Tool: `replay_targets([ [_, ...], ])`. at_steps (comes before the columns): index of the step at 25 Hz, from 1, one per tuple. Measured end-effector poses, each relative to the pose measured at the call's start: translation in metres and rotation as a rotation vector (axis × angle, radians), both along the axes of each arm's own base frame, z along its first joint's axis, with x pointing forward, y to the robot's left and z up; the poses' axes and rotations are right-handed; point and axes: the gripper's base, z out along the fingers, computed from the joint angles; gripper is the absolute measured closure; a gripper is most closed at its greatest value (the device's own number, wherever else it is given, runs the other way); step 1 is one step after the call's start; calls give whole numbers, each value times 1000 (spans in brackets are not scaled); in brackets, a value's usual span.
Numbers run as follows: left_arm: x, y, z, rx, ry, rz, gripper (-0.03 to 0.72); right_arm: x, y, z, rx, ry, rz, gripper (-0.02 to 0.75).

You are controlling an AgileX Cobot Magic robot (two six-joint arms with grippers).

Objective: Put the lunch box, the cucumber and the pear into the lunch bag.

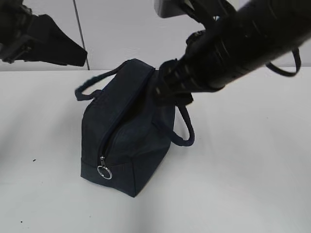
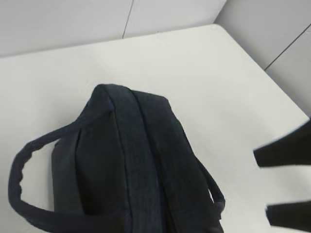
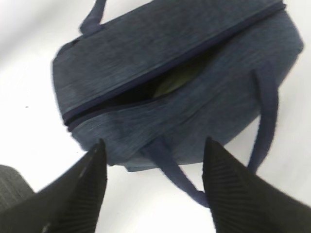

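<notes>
The dark navy lunch bag (image 1: 129,131) stands on the white table, its top zipper open and the metal ring pull (image 1: 104,172) low on the near end. In the right wrist view the bag (image 3: 146,63) gapes a little, and something yellowish-green (image 3: 177,80) shows inside; I cannot tell which item it is. The lunch box, cucumber and pear are otherwise out of view. My right gripper (image 3: 154,143) is open and empty, just above the bag's near handle (image 3: 170,170). My left arm (image 1: 43,41) hangs at the upper left, away from the bag; its jaws are part open.
The white table (image 1: 243,170) runs around the bag, with a grey tiled wall (image 1: 121,29) behind. The right arm (image 1: 233,43) crosses over the bag's top. Two dark fingertips (image 2: 286,150) show at the right edge of the left wrist view.
</notes>
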Motion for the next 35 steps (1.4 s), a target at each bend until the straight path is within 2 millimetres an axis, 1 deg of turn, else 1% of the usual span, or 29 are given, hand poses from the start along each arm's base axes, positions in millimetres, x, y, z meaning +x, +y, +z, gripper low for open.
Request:
replay_targets([
  [2,-9,4,2,2,-45,14,367,-20,-2,-5,55,-58,67,254],
  [3,-14,6,0,5,-65,22,367,-30,-3,-8,86,-91,94,254],
  [5,-23,12,-12,21,-101,47,367,-45,-5,-17,141,-110,109,254],
  [6,-29,14,-17,26,-123,54,367,-49,-6,-22,140,-148,138,254],
  [12,-69,29,-72,22,-202,97,367,-65,-6,-51,225,-163,187,261],
  [13,-74,31,-77,20,-221,103,367,-66,-6,-53,221,-201,218,271],
  [16,-88,35,-91,36,-248,91,367,-70,-6,-57,255,-242,260,305],
  [17,-90,35,-93,39,-256,87,367,-71,-5,-58,259,-243,262,331],
  [19,-92,36,-95,41,-260,83,367,-69,-4,-62,259,-236,268,348],
  [23,-93,35,-94,20,-257,91,372,-69,4,-73,288,-182,320,355],
  [26,-92,35,-93,5,-253,101,391,-69,9,-81,304,-136,346,358],
  [31,-92,35,-93,2,-253,103,435,-68,10,-83,306,-127,346,361],
  [35,-92,35,-93,0,-252,105,454,-69,10,-83,313,-125,353,361],
])
